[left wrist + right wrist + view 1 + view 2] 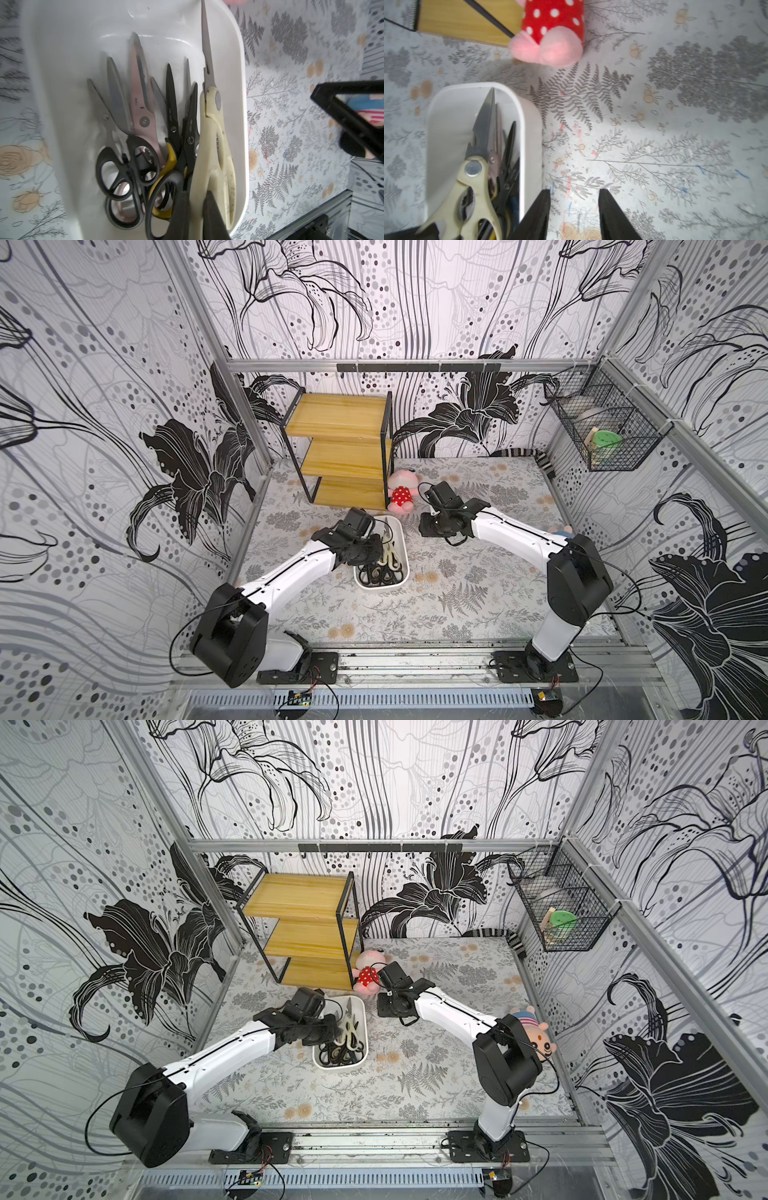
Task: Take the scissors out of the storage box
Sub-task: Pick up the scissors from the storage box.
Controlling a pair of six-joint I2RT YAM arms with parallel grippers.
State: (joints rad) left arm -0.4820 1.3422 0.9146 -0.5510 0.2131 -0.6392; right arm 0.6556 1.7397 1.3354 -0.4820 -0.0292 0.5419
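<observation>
Eight or so scissors are lying in the white box on the mat, with blades pointing to the far end and handles crowding at the near end, some loops lying across others. The left gripper is hanging low over the handle end, and its jaws are standing closed, pinching one handle limb of the cream pair. This pair is leaning along the box wall nearest the right arm, and its long blade is reaching the far rim. The right gripper is hovering over the mat just beside the box, with its jaws partly open and holding nothing. Judging by the look, the scissors are stiff steel and hard plastic, smooth and not fragile, and the cream pair is probably the heaviest. With such a hold on the handle, the blade end is still pointing to the far rim, and the blades are looking closed. The neighbouring black loops are sitting very near, so a lift may be dragging them too; a handle limb or the part near the pivot is looking like the safest place to hold
</observation>
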